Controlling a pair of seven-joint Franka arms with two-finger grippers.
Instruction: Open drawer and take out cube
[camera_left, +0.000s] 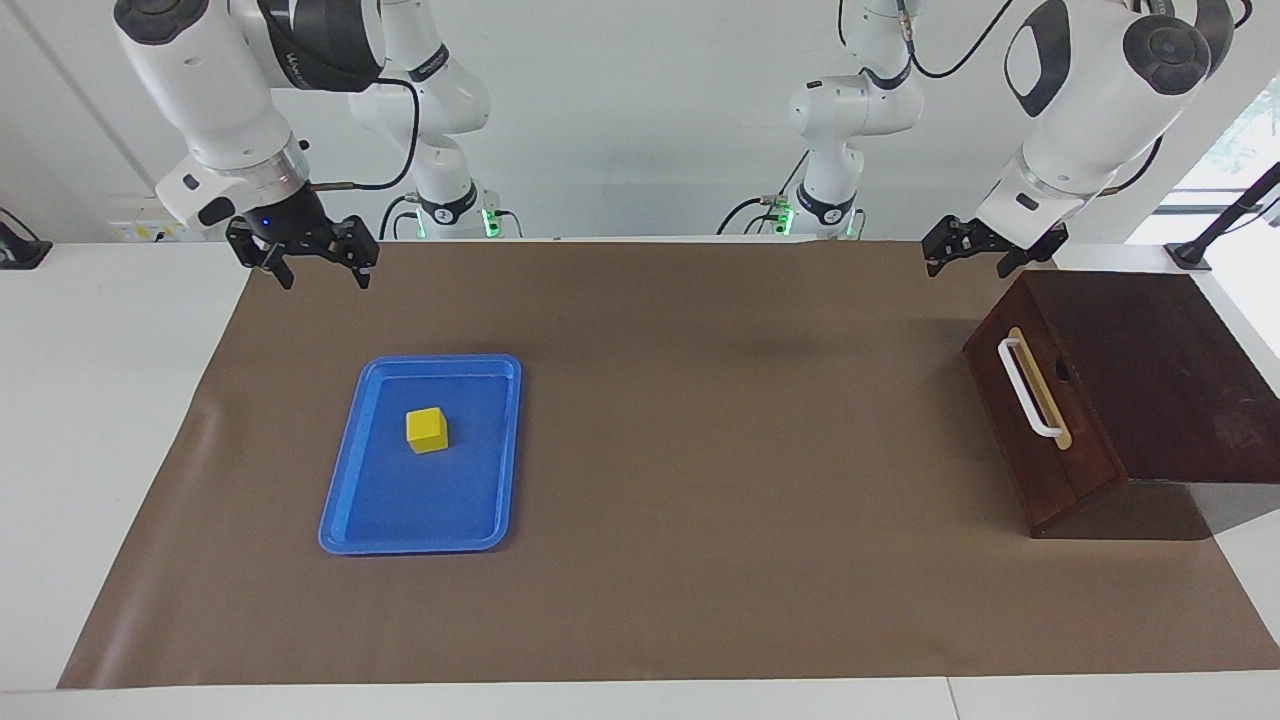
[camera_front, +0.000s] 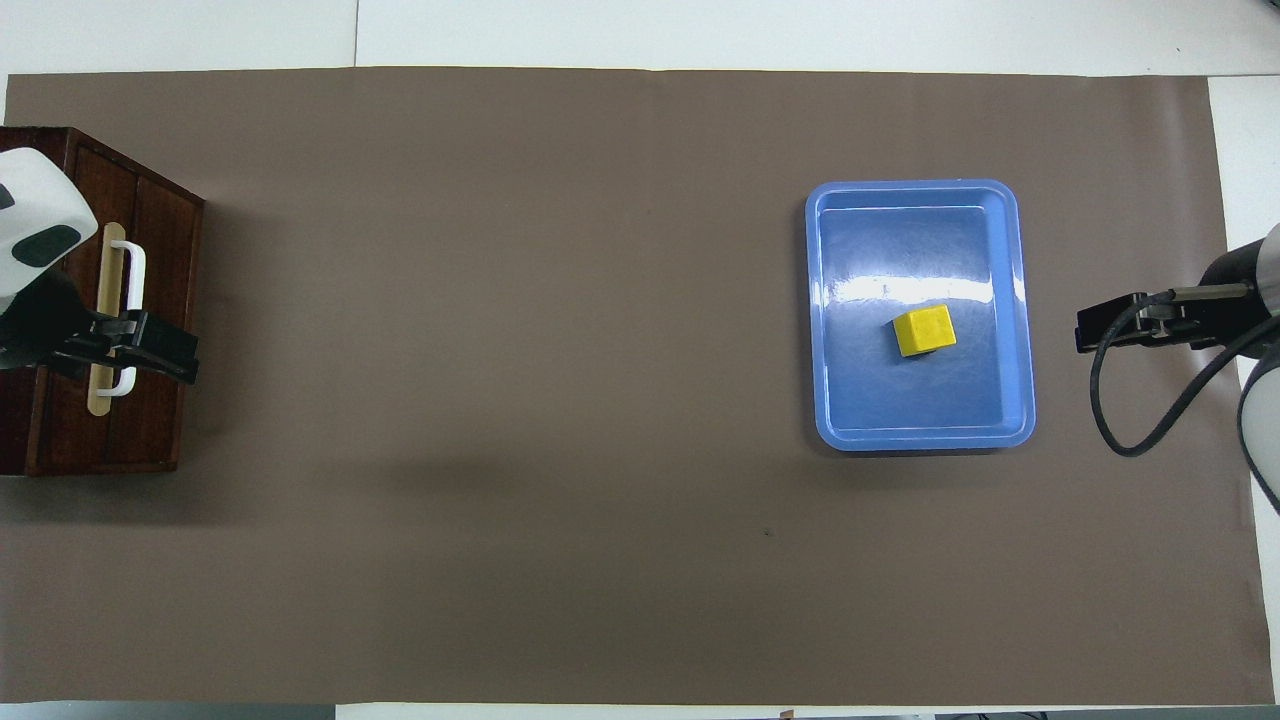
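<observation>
drawer (camera_left: 1035, 415): dark brown wooden front, white bar handle (camera_left: 1028, 389) on pale strip; fully shut, flush in dark wooden box (camera_left: 1150, 370) at left arm's end of desk; front faces toward right arm's end.
cube (camera_left: 427, 430): small bright yellow block, resting flat inside blue tray (camera_left: 345, 500), near tray's middle, toward right arm's end of desk; well apart from drawer.

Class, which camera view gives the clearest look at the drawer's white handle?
The facing view: the whole white handle shows unobstructed on the closed drawer. In the overhead view the raised left hand and its arm cover part of the handle, so only its upper stretch and lower end show.
</observation>
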